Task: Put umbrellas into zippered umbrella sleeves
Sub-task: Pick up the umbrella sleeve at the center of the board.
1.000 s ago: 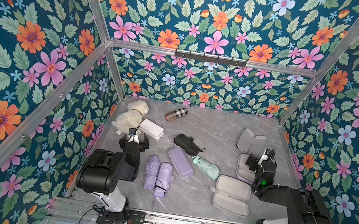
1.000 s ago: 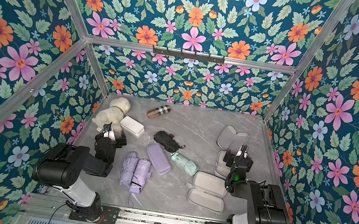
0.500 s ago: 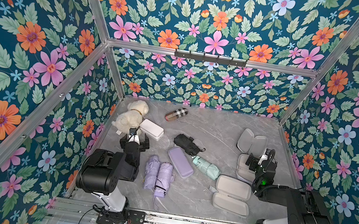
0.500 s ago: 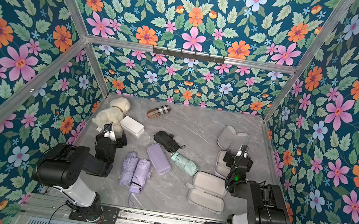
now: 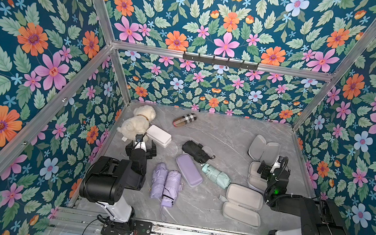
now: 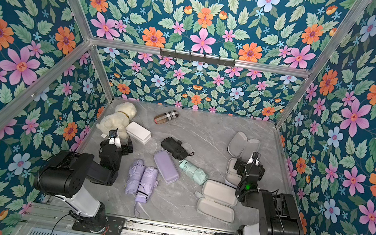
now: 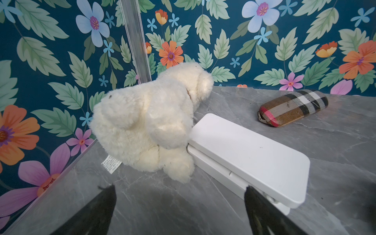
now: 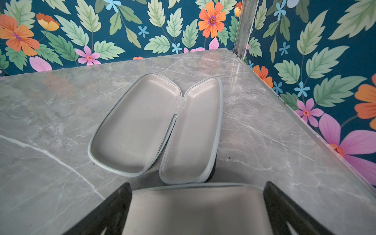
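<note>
The left gripper (image 7: 180, 194) has its jaws wide with nothing between them, low over the bench (image 7: 335, 142). A plush toy (image 7: 150, 122) is just ahead of it. A white box (image 7: 248, 154) is ahead toward its right finger, touching the plush toy, with its near corner just beside that finger. A plaid capsule (image 7: 293, 107) lies well beyond the white box.

The right gripper (image 8: 197, 184) also has wide jaws and holds nothing. It is over an open sleeve (image 8: 199, 211) whose grey lining fills the gap between the fingers in the wrist view; contact cannot be told. A second open sleeve (image 8: 154, 126) lies flat just ahead of the right gripper, lining up. A third open sleeve (image 5: 242, 204) sits back from the right gripper, toward the arm's base and to its left.

On the bench between the two grippers, none inside a sleeve:
- two lavender umbrellas (image 5: 158, 180) lie side by side, touching, behind and right of the left gripper
- a closed lavender sleeve (image 5: 188, 170) is just beside them
- a black umbrella (image 5: 195, 151) is level with the left gripper, to its right
- a mint umbrella (image 5: 216, 176) is left of the right gripper, one end near the third open sleeve
</note>
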